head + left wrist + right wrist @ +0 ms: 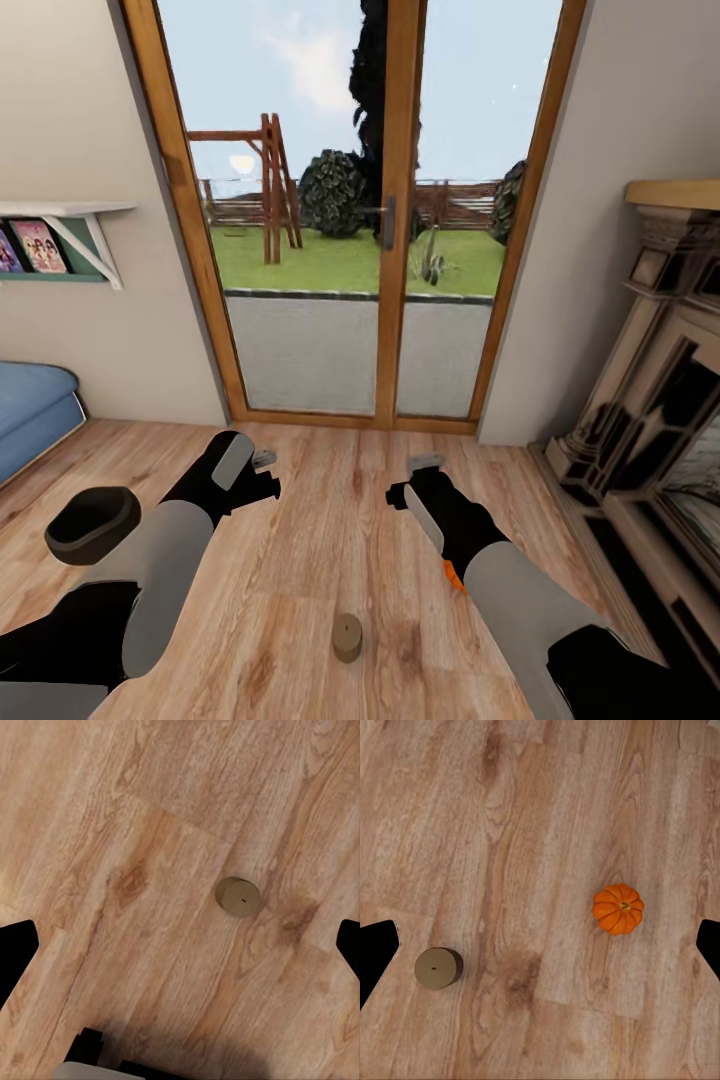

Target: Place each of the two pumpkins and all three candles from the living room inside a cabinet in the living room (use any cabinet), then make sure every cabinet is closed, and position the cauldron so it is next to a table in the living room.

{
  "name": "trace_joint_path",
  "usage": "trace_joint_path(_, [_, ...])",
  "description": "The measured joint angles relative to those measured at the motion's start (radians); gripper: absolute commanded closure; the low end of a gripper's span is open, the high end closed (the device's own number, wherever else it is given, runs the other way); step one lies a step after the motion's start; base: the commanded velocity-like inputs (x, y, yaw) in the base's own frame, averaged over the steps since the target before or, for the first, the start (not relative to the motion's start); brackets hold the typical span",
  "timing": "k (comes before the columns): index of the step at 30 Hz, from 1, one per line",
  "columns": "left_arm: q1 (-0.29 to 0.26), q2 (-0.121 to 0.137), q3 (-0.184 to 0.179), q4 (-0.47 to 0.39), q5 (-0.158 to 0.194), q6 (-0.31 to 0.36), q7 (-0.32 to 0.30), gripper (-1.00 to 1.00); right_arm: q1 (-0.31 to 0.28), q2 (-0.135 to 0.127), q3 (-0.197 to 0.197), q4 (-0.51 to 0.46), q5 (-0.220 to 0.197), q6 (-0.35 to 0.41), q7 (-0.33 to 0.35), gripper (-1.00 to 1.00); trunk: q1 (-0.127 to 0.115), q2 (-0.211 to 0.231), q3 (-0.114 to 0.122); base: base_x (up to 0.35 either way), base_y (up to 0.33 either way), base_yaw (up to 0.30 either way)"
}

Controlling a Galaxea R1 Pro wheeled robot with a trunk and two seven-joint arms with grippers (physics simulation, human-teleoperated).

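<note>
A short tan-grey candle (347,637) stands on the wood-plank floor between my two arms, close to me. The left wrist view has the candle (238,895) below my open left gripper (180,949). The right wrist view has the same candle (438,967) and, apart from it, an orange ribbed pumpkin (618,908) upright on the floor. My right arm hides most of the pumpkin (455,576) in the head view. Both the left gripper (264,462) and the right gripper (424,464) hang open above the floor, holding nothing. A squat black cauldron (92,523) sits by my left arm.
A glass double door (385,230) with a wooden frame faces me, with a garden outside. The blue sofa's end (35,410) is at the left under a wall shelf (60,240). The ornate dark fireplace (660,400) lines the right wall.
</note>
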State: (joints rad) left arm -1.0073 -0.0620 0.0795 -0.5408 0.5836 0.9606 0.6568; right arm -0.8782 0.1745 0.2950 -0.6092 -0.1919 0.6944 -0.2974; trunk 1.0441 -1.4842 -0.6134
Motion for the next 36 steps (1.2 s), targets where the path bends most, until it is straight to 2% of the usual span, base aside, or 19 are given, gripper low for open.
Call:
trace_joint_path(6, [0.0,0.0,0.0,0.0,0.0,0.0,0.0,-1.0,0.0,0.0,-0.001,-0.002,-0.026,-0.001,0.037,-1.0,0.023,-0.042,-0.019,0.0,0.0,0.142])
trace_joint_path(14, [0.0,0.0,0.0,0.0,0.0,0.0,0.0,-1.0,0.0,0.0,-0.001,0.0,-0.07,-0.001,0.044,-1.0,0.054,-0.098,-0.044,0.0,0.0,0.281])
trace_joint_path(22, [0.0,0.0,-0.001,0.0,0.0,0.0,0.0,-1.0,0.0,0.0,-0.001,0.001,-0.072,-0.001,0.044,-1.0,0.084,-0.154,-0.069,0.0,0.0,0.292])
trace_joint_path(36, [0.001,-0.003,-0.001,0.001,0.001,0.0,-0.001,-1.0,0.0,0.0,-0.001,-0.004,-0.063,-0.001,0.044,-1.0,0.138,-0.252,-0.113,0.0,0.0,0.026])
